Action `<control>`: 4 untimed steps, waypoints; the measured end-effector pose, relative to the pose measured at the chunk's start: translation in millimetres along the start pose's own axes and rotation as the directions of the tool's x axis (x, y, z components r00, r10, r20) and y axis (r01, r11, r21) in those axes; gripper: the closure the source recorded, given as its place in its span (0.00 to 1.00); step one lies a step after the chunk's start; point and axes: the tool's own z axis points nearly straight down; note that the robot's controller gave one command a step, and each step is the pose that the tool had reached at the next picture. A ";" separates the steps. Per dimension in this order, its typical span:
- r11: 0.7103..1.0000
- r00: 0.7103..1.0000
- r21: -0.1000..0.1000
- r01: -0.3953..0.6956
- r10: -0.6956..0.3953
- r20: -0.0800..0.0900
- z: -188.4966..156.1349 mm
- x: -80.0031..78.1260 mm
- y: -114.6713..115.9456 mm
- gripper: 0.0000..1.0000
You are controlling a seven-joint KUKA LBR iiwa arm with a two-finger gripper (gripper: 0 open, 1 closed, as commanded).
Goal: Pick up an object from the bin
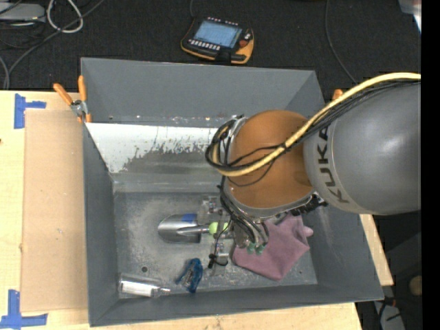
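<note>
End effector (221, 247) low in the grey bin (137, 102), between a silver scoop (179, 228) and a crumpled mauve cloth (276, 251).
It hangs under the orange wrist cover (268, 160), at the cloth's left edge; whether it is apart or together cannot be told. A small blue clip (190, 273) lies near-left of it.

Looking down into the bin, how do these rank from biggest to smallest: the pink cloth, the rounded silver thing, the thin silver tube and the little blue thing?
1. pink cloth, though partly covered
2. rounded silver thing
3. thin silver tube, about as long but slimmer, so this is a close call
4. little blue thing
</note>
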 end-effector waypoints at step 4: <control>0.974 0.974 -0.002 0.225 -0.225 0.008 119.8 -74.2 -85.9 0.00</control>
